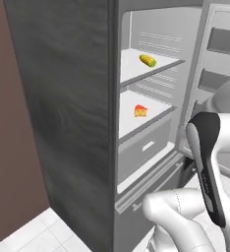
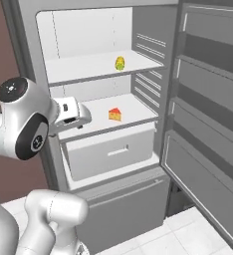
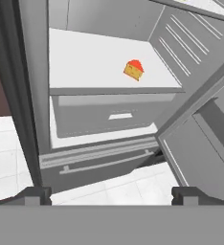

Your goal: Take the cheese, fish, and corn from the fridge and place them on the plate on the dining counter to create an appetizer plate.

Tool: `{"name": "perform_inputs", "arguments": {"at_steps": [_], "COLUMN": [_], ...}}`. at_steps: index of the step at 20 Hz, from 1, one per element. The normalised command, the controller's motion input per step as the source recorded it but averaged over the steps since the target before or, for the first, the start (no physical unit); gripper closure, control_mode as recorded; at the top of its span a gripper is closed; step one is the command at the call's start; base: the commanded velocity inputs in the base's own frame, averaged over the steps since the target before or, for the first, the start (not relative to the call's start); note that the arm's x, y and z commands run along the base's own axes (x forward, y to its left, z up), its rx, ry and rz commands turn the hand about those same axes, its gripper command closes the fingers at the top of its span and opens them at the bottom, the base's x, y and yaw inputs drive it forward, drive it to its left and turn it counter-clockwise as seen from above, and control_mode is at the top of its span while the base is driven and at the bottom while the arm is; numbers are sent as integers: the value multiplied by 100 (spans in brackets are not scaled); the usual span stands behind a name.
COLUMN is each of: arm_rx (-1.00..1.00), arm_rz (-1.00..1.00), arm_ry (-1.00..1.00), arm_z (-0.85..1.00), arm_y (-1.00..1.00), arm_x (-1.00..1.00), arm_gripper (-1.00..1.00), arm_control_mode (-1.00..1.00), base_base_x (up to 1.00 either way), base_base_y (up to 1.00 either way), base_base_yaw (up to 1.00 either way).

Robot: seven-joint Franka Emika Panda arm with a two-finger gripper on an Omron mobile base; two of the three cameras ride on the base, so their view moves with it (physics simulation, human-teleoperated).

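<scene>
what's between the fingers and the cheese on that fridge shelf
Nothing: in the hand view the open gripper looks at the cheese over bare white shelf, with only the front edge of that shelf and open air between.

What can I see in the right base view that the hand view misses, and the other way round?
Right base view alone: the short yellow corn cob with a green end, lying on the upper shelf, and the robot's white arm. Hand view alone: the two dark fingertips of the open jaws, set wide apart. Both share the orange-yellow cheese wedge on the lower shelf of the grey-framed fridge, above its white drawer.
</scene>
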Motion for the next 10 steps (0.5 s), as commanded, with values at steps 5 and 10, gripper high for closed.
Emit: {"name": "perform_inputs", "arguments": {"at_steps": [5, 10], "arm_rx": [0, 0], "arm_rz": [0, 0], "arm_ry": [0, 0], "arm_z": [0, 0], "arm_y": [0, 0], "arm_x": [0, 0], "arm_gripper": [-100, -100], "arm_control_mode": [100, 100], "base_base_x": [2, -8], "base_base_y": [-42, -65], "base_base_yaw": [28, 23]}}
